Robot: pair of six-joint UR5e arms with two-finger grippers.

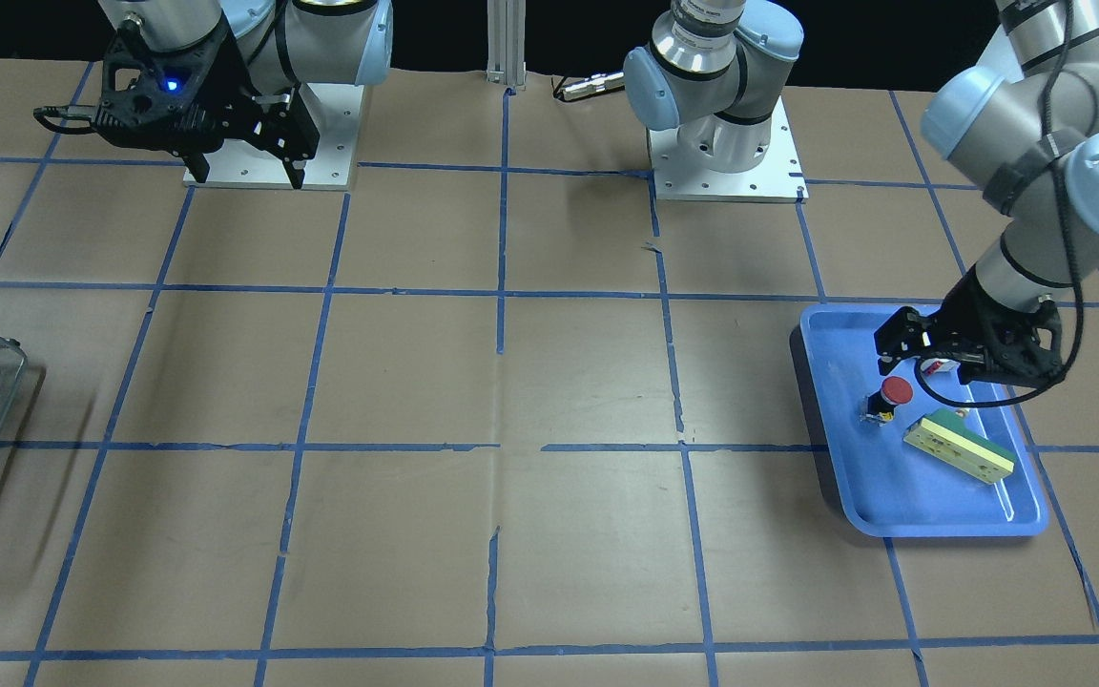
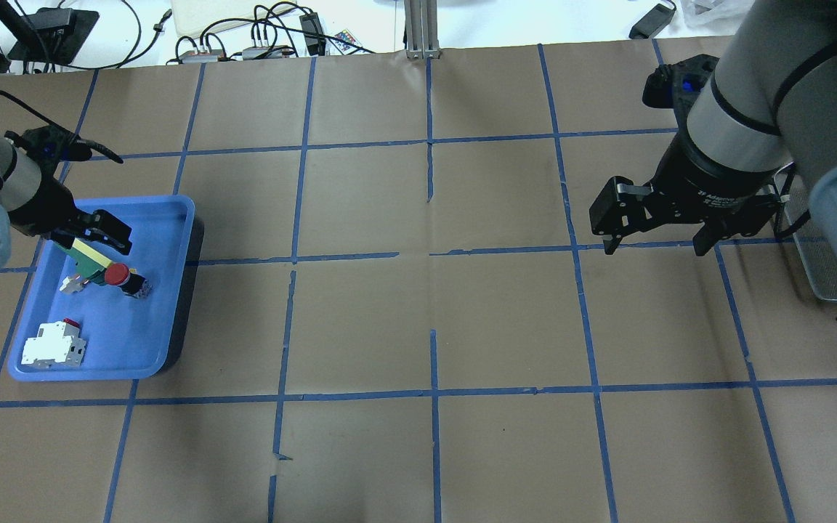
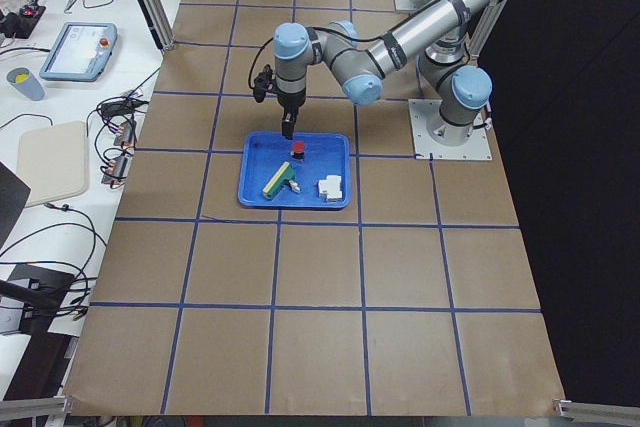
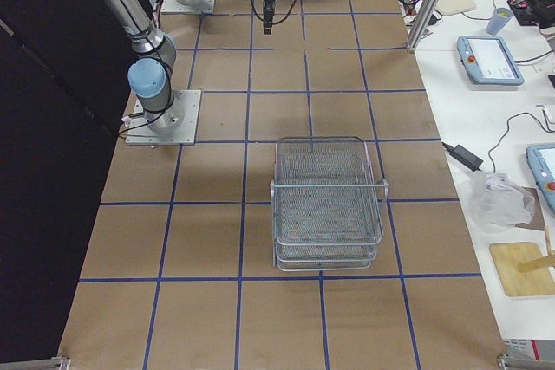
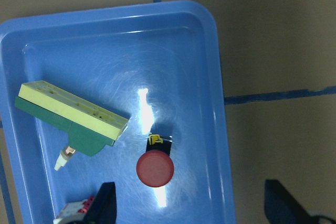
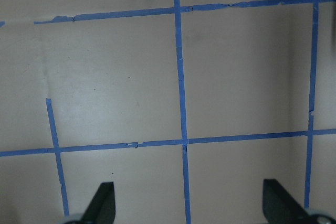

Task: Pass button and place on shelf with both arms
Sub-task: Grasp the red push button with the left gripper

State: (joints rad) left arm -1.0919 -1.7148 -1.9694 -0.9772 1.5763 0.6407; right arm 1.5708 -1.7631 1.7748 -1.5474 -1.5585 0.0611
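The button [image 5: 155,169], red cap up, stands in the blue tray [image 2: 139,367]; it also shows in the front view [image 1: 895,391] and the overhead view [image 2: 119,274]. My left gripper [image 1: 922,367] hangs open just above the tray, a little off to one side of the button and not touching it; its two fingers [image 5: 105,205] frame the lower edge of the wrist view. My right gripper [image 2: 654,245] is open and empty, held above the bare table. The wire-mesh shelf [image 4: 328,201] stands on the table beyond my right arm, partly hidden by it in the overhead view [image 2: 825,272].
In the tray a green-and-cream flat block [image 5: 73,114] lies beside the button, and a white block with a red part [image 2: 53,343] lies at the tray's near end. Blue tape lines grid the brown table. Cables and devices [image 2: 259,43] lie past the far edge.
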